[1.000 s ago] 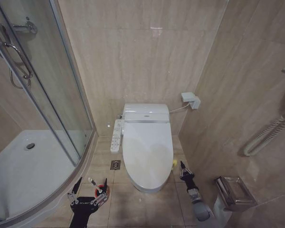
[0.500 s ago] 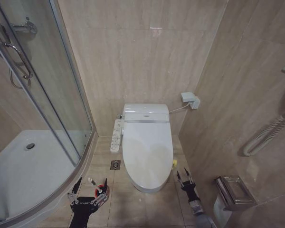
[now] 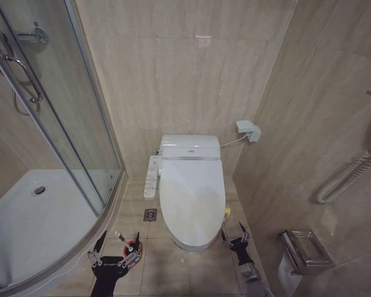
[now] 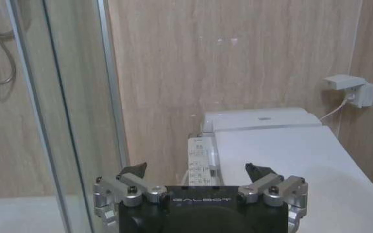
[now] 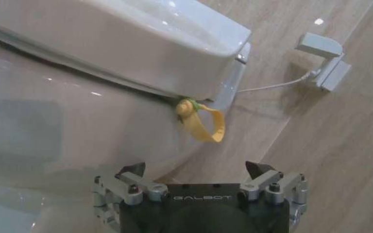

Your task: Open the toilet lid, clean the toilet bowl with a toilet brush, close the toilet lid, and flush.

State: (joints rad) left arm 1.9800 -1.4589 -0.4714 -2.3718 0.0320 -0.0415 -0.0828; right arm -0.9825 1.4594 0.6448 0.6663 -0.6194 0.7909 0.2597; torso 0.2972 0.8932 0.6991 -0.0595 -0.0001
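The toilet lid (image 3: pixel 192 198) lies shut over the toilet bowl (image 5: pixel 76 141), which stands against the back wall between the glass shower enclosure (image 3: pixel 55 124) and the right-hand tiled wall. The right gripper (image 3: pixel 233 239) hangs low beside the front right edge of the toilet, its fingers spread apart and holding nothing; in the right wrist view the two fingertips (image 5: pixel 132 169) frame a yellow strap loop (image 5: pixel 205 125) that hangs from under the lid's rim, near but apart from it. The left gripper (image 3: pixel 115 242) is parked well above the floor at the front left of the toilet, beside the curved rim of the shower tray (image 3: pixel 25 229), jaws likewise spread and empty. On the floor below its fingers stands the red cup holder (image 3: pixel 132 242) with the pale handle of the toilet brush (image 3: pixel 121 236) poking up from it. A white control panel (image 3: pixel 151 177) runs along the left side of the toilet, and a floor drain (image 3: pixel 150 215) lies in the tiles just in front of it. A wall socket (image 3: pixel 248 130) with a cable sits on the right wall
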